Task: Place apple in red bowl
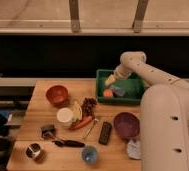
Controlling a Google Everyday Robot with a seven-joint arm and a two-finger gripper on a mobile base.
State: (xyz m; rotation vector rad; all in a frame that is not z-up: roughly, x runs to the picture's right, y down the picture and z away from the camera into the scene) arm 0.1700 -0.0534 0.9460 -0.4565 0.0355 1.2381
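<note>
Gripper hangs inside the green bin at the table's far right edge, just above and beside the apple. I cannot tell how wide it stands, but it has hold of nothing. Apple lies in the bin, next to a grey-blue block. Red bowl sits well apart to the left on the table, upright. Purple bowl stands nearer the front right; carrot lies mid-table beside a white cup
</note>
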